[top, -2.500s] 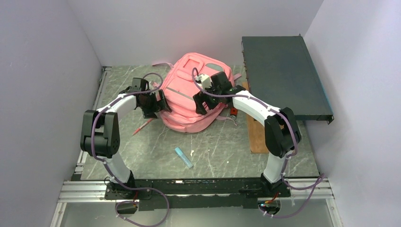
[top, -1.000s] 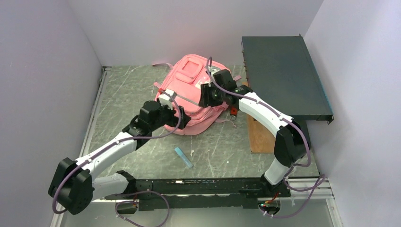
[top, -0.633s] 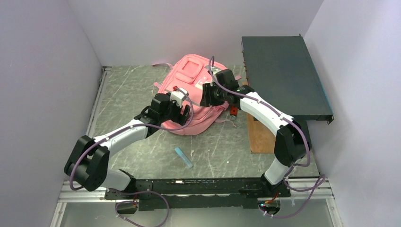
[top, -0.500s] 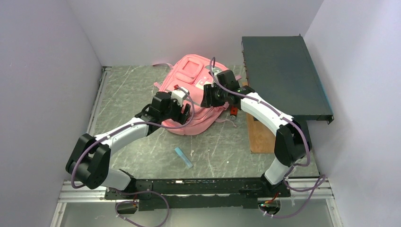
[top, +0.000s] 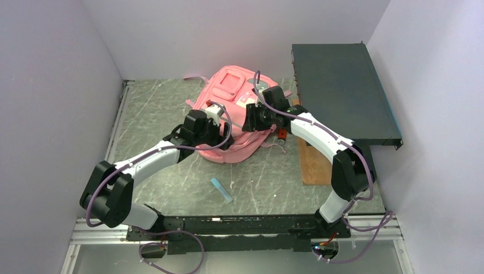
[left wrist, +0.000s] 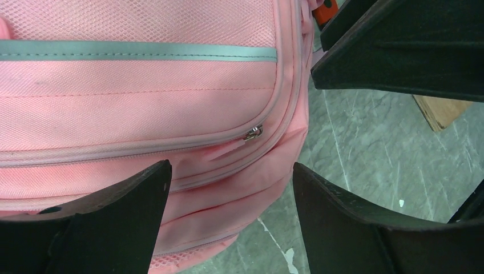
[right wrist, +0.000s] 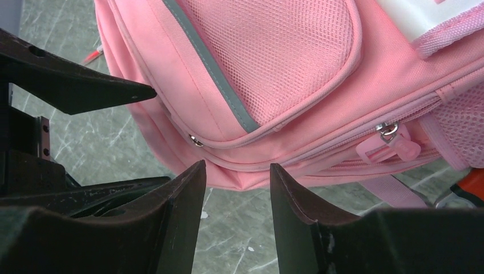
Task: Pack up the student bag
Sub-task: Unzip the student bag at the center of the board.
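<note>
1. While both arms lean in over the marbled table, the student bag lies at the far middle of it, front pockets upward, between the two grippers.
2. Left gripper: positioned over the bag's near left part. In the left wrist view its fingers stand spread wide with nothing between them. Pink fabric and a strip of table show through the gap.
3. Beyond that gap, a small metal zip pull sits where a pocket zip curves round a corner. A band of grey trim runs straight across the pocket above it.
4. Right gripper: positioned over the bag's near right side, facing the left gripper. Its fingers stand partway apart and pinch nothing. The tips sit just at the bag's lower edge; whether they touch the fabric cannot be told.
5. The right wrist view shows a mesh pocket edged by the grey trim, a pink zip tab to its right, and a white patch at the upper right.
6. Surroundings:
   - a light blue stick lies on the table near the arm bases, well apart from the bag;
   - a small orange item lies just beside the bag's right edge;
   - a wooden board lies right of that;
   - a dark flat box lies at the far right.
</note>
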{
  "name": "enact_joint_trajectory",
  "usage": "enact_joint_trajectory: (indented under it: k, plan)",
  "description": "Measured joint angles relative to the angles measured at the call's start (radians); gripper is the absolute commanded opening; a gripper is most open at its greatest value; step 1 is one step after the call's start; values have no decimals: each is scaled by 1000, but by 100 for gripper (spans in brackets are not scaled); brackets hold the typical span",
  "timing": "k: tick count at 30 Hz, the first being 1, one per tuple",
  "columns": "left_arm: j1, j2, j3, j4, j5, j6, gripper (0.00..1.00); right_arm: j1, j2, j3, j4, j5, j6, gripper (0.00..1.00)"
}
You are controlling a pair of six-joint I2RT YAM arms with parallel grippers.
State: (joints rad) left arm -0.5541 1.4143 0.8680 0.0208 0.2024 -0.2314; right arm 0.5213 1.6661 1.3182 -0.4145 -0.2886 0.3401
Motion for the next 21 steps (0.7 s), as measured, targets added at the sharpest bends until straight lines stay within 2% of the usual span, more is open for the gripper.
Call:
enact_joint_trajectory:
  k: [8,13,16,21]
  plan:
    - [-1,59,35,-5,11,-8,82,0,0,-5,13,-12,0,47]
    - [-4,82,40,5,37,9,73,0,1,-5,19,-26,0,47]
    - [-14,83,40,19,57,9,62,0,5,-5,23,-36,0,47]
    - [-50,83,40,26,60,20,58,0,10,-6,24,-37,1,47]
